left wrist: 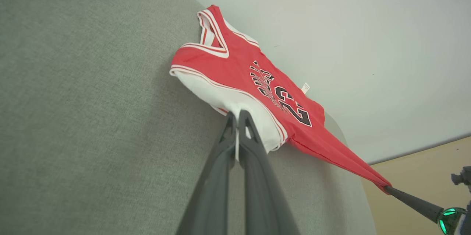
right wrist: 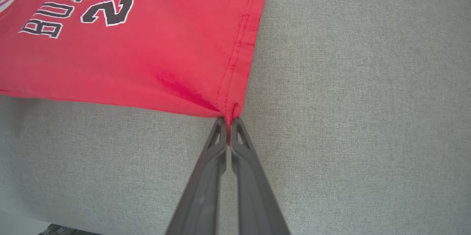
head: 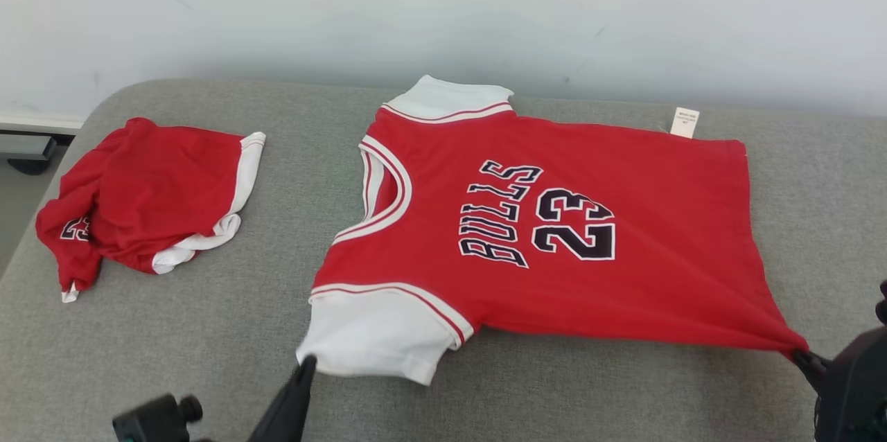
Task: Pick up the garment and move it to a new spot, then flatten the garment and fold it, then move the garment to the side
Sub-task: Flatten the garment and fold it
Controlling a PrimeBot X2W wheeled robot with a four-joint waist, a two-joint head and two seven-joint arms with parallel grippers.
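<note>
Grey cushion (head: 208, 345) under red BULLS 23 jersey (head: 658, 206), left fingers (left wrist: 257, 161) clamped on sleeve (head: 374, 331), right fingers (right wrist: 245, 161) on hem (right wrist: 239, 51)

Head view: taken from above, looking forward and down across the grey padded surface (head: 208, 359) to the pale wall (head: 443, 5) behind, far enough back to frame the whole red jersey (head: 665, 220). Left wrist view: set low and close over the surface, facing along the left gripper (left wrist: 237, 114) toward the jersey's white sleeve (left wrist: 228, 97), with the wall beyond and the right gripper (left wrist: 389, 190) at lower right. Right wrist view: looking steeply down from very near, along its own fingers (right wrist: 204, 176), at the jersey's hem corner (right wrist: 230, 111). All three views share the jersey's printed lettering (head: 575, 227); head and left wrist views also share the wall.
</note>
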